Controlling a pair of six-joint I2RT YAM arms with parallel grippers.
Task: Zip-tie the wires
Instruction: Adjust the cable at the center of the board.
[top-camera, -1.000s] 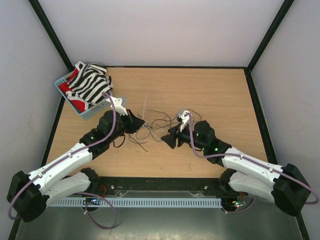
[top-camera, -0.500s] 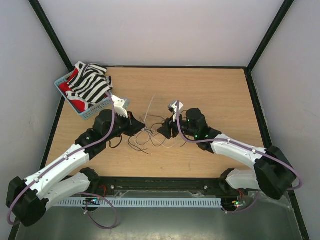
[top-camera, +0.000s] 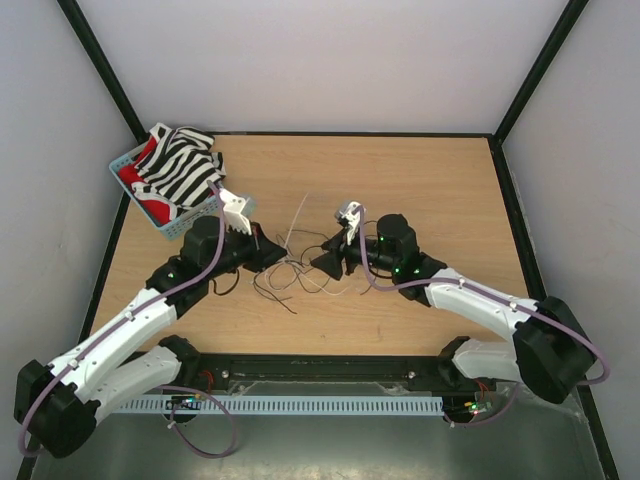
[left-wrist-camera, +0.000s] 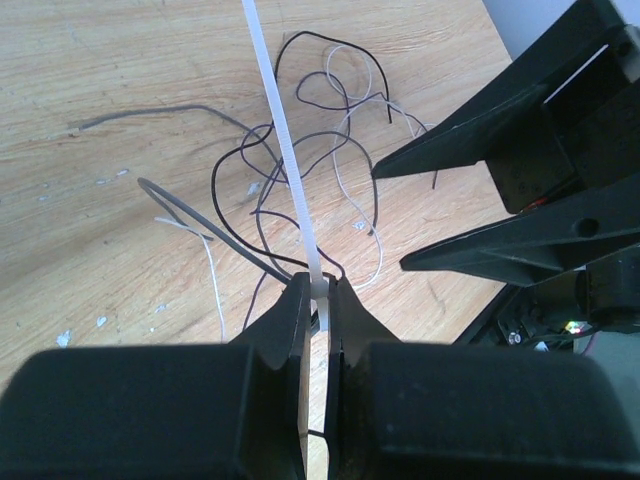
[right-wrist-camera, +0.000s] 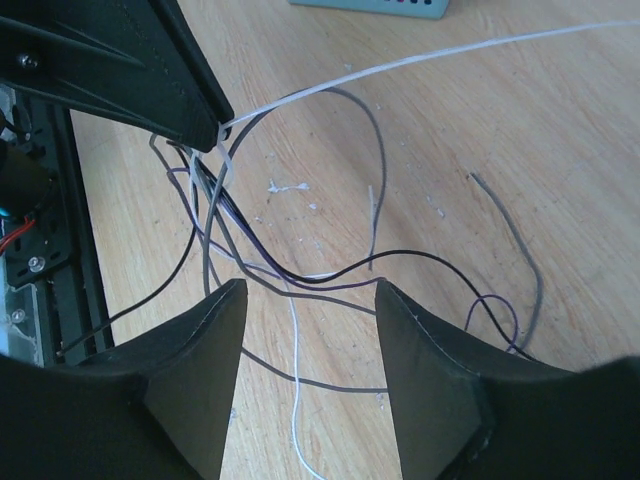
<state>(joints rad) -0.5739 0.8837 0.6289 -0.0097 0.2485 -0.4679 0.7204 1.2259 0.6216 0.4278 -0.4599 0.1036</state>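
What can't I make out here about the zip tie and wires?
- Left wrist: the shut left gripper hides the lower end of the zip tie; any loop around the wires is unseen.
- Right wrist: its far end runs off the right edge.
- Top: wires too thin to trace; striped cloth covers the basket.

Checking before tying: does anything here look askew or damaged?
Nothing damaged. The wires are gathered at the left gripper's fingertips, their loose ends sprawling, and the zip tie pinched in the left gripper sticks out straight across them, apparently looped around the bunch but not yet tight.
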